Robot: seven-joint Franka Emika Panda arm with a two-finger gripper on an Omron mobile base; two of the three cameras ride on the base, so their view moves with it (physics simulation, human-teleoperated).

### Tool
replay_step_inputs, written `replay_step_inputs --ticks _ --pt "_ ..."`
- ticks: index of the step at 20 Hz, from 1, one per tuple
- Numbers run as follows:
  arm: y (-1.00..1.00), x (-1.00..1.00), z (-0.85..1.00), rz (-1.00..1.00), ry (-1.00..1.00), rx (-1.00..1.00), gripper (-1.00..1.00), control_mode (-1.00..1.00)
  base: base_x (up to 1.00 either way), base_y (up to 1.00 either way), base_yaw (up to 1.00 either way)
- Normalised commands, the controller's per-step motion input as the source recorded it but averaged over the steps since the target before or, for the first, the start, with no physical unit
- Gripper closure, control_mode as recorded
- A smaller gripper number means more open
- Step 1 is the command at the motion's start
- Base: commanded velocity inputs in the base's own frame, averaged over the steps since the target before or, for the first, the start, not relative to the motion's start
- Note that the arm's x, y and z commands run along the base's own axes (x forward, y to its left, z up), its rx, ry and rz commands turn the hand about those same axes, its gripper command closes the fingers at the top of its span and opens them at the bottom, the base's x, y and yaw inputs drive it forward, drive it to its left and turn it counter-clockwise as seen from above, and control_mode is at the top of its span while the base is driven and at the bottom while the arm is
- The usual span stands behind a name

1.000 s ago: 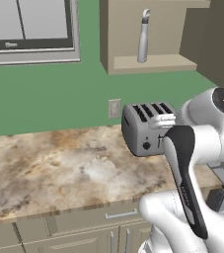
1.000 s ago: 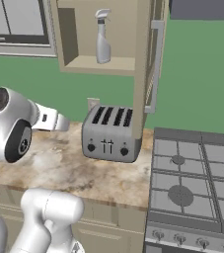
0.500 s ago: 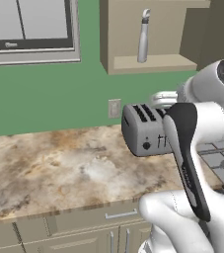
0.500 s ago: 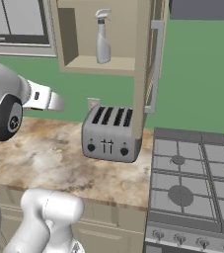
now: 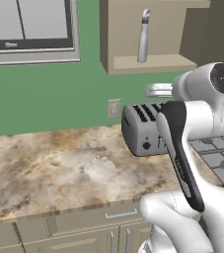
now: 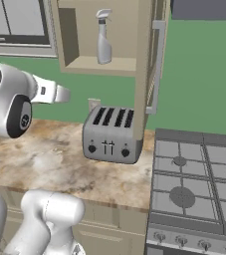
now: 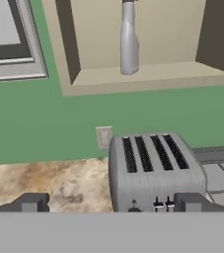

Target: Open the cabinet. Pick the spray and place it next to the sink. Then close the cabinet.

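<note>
The cabinet stands open at the top, its tan shelf lit and its inner left wall dark. The spray stands upright on that shelf, left of its middle; its nozzle top is cut off by the upper edge. Below, on the green wall, sits a pale outlet plate. Just right of it a silver four-slot toaster rests on the brown marbled counter. A window frame fills the upper left. The gripper shows two dark fingertips set wide apart, nothing between them. At the right edge, grey shapes are perhaps a stove.
</note>
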Motion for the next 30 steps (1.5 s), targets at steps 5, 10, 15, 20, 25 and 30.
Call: replay_step_inputs --ticks 5,10,15,20,25,30 --pt "-0.01 0.38 0.04 0.0 -0.23 0.05 -1.0 -1.0 0.0 0.0 0.0" --pt "0.0 0.0 0.53 -0.01 -0.05 0.02 -1.0 -1.0 0.0 0.0 0.0" --pt "-0.02 0.0 0.57 0.0 0.0 0.0 -1.0 -1.0 0.0 0.0 0.0" --pt "-0.05 0.17 0.23 0.0 0.0 -0.01 -1.0 -1.0 0.0 0.0 0.0" --pt "-0.07 0.38 0.02 0.0 0.0 -0.04 -1.0 -1.0 0.0 0.0 0.0" --pt "-0.09 0.31 0.0 0.0 0.0 -0.01 -1.0 -1.0 0.0 0.0 0.0"
